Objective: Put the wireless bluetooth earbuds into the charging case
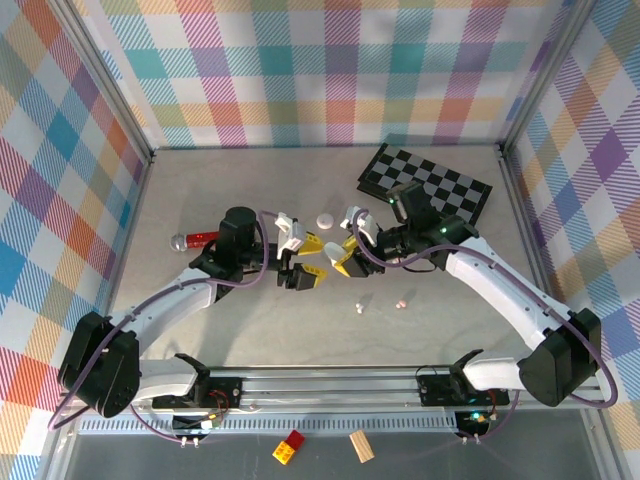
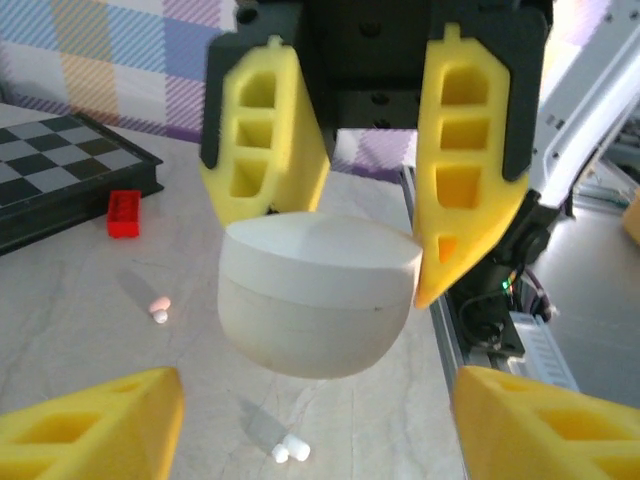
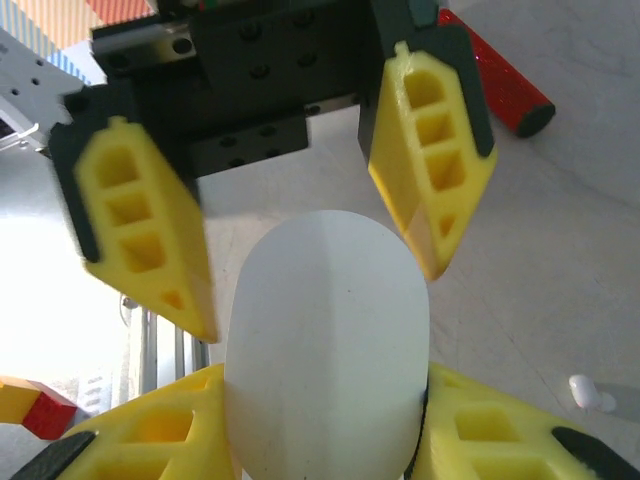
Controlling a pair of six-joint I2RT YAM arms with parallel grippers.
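Observation:
My right gripper [image 3: 325, 405] is shut on a white pebble-shaped charging case [image 3: 325, 340], lid closed, held above the table. My left gripper [image 2: 318, 425] faces it with jaws apart, one finger on each side of the case [image 2: 318, 300] and neither touching it. In the top view the two grippers meet mid-table, left [image 1: 303, 272] and right [image 1: 345, 258]. A white earbud [image 1: 360, 310] and a pale pink earbud [image 1: 402, 301] lie on the table in front of them. The left wrist view shows white earbuds [image 2: 290, 450] below the case and a pink earbud [image 2: 160, 305] to the left.
A folded chessboard [image 1: 425, 185] lies at the back right. A red marker [image 1: 195, 239] rests left of the left arm. Another white case [image 1: 325, 220] sits just behind the grippers. A red brick [image 2: 123, 213] lies beside the chessboard. Loose blocks [image 1: 290, 447] sit below the front rail.

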